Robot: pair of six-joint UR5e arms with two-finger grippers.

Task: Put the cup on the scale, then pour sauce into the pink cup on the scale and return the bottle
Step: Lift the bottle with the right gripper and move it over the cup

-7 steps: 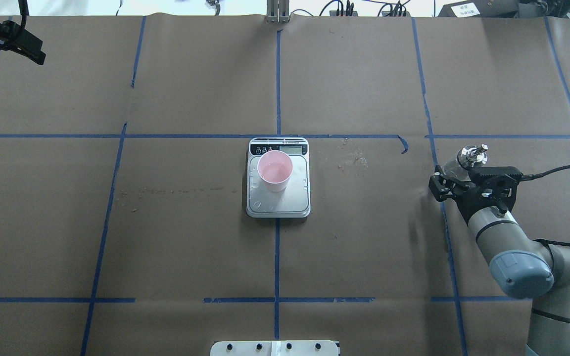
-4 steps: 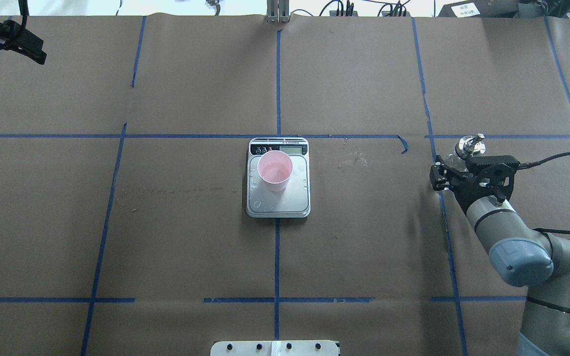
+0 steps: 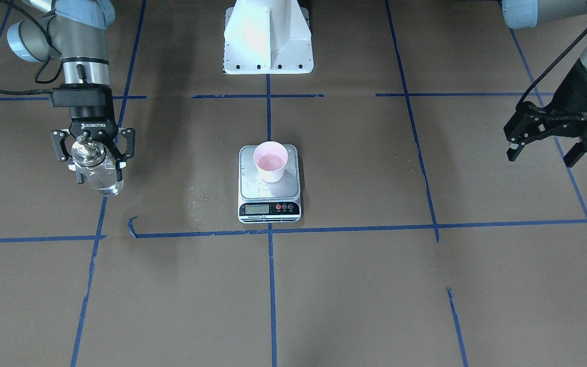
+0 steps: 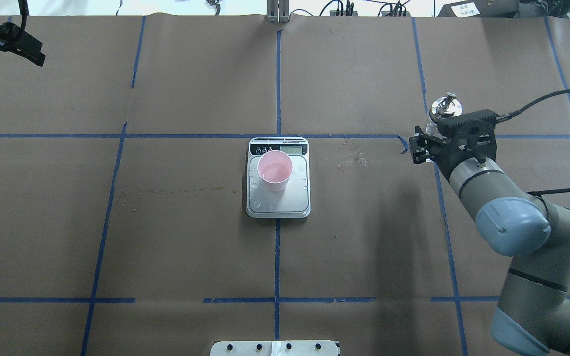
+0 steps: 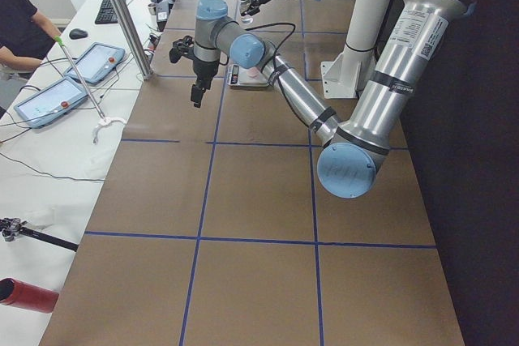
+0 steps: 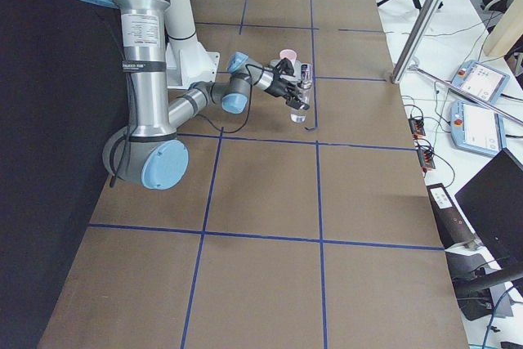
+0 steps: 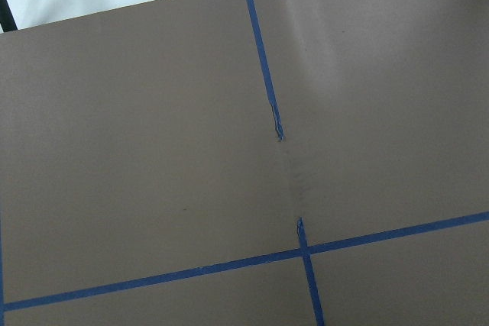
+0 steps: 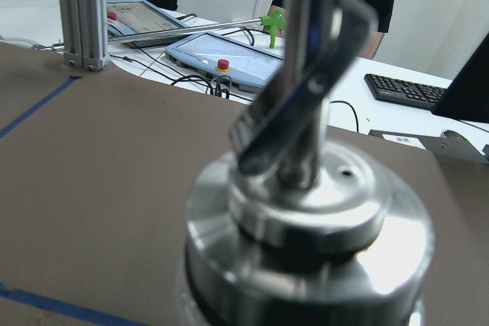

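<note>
Bottle (image 3: 102, 181) upright in right hand (image 3: 97, 165); left hand (image 3: 541, 158) spread.

White "ROBOTIQ" lettering on the black body of the right claw (image 3: 98, 173); digits on the scale (image 3: 270, 192) display illegible.

Table surface: brown paper (image 4: 191, 74), marked into squares by blue tape lines (image 4: 278, 89); one tape end (image 3: 131, 227) curled loose, light scuffing (image 4: 176, 190) on the paper. White side bench, exterior left view: aluminium post (image 5: 123, 18), two tablets (image 5: 96, 61) with red buttons, keyboard (image 5: 108, 6), mouse (image 5: 77, 34), red cylinder (image 5: 28, 295), person in black (image 5: 16, 22) at the edge
</note>
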